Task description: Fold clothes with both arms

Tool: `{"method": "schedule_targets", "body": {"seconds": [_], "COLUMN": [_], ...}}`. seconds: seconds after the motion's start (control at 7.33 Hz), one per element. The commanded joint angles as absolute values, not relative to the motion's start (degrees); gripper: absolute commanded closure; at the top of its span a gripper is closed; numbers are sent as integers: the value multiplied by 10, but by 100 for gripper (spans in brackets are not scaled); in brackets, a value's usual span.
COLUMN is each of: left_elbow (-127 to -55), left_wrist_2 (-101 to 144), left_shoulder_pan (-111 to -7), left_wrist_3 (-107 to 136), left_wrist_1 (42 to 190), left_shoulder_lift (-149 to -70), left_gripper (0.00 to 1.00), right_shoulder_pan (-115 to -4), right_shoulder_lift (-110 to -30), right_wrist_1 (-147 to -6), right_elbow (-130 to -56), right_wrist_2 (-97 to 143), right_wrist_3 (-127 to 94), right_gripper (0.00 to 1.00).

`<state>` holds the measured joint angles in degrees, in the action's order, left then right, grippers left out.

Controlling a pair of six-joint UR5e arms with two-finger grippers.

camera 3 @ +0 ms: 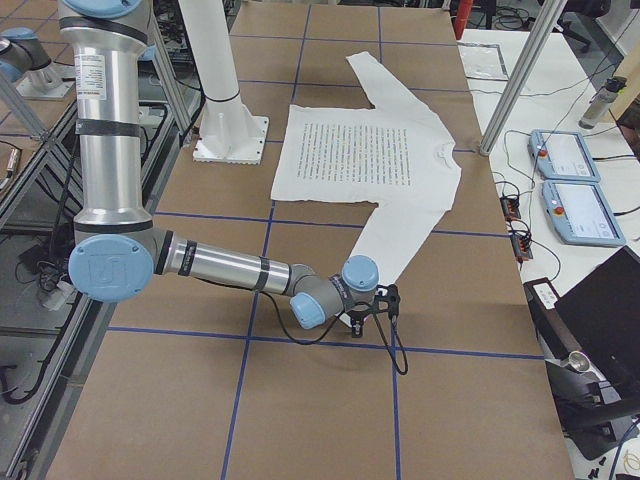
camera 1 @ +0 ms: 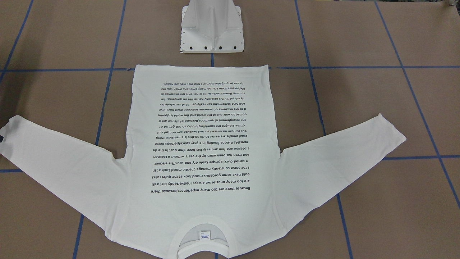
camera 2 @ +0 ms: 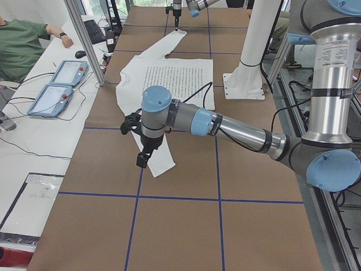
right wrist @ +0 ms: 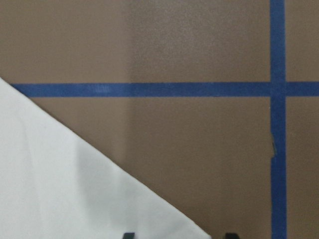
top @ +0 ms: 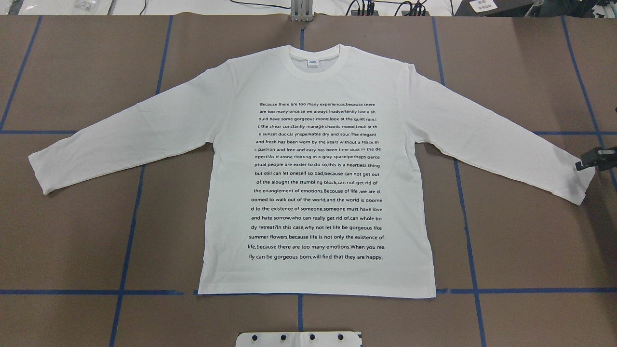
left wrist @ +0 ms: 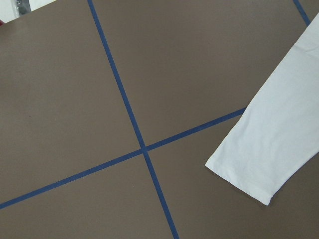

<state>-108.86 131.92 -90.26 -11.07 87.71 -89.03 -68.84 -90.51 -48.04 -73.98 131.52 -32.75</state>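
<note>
The clothes are one white long-sleeved T-shirt [top: 313,183] lying flat with its printed text up, sleeves spread and collar [top: 315,60] away from the robot. My right gripper [top: 595,159] hovers at the right sleeve's cuff [top: 576,183]. In the right wrist view its fingertips [right wrist: 128,235] stand apart, open, over the cuff's edge [right wrist: 60,189]. Only the exterior left view shows my left gripper [camera 2: 142,160], held above the left cuff [camera 2: 161,164]; I cannot tell its state. The left wrist view shows that cuff [left wrist: 264,159] below it and no fingers.
The white pedestal base [camera 1: 212,32] stands just behind the shirt's hem. Blue tape lines [top: 130,231] grid the brown table. A side table along the collar side holds teach pendants [camera 2: 56,84], with aluminium posts [camera 2: 87,39] and a seated person [camera 2: 22,45] there.
</note>
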Motion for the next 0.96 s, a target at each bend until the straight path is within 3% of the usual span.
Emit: {"method": "schedule_targets", "body": {"seconds": [0.0, 0.14, 0.82], "left_elbow": [-1088, -1089, -1087], "left_wrist_2": [1319, 1319, 1319], "left_shoulder_pan": [-903, -904, -904], "left_wrist_3": [-112, -112, -113], "left_wrist_1": [877, 877, 876], "left_shoulder_lift": [-890, -890, -890], "left_gripper": [0, 0, 0], "right_shoulder_pan": [-687, -687, -693], "right_shoulder_lift": [-904, -904, -902], "right_wrist_1": [-481, -480, -498], "right_elbow": [-737, -741, -814], "right_wrist_2": [1316, 1317, 1324], "right_wrist_3": [-331, -337, -355], "right_gripper": [82, 100, 100]}}
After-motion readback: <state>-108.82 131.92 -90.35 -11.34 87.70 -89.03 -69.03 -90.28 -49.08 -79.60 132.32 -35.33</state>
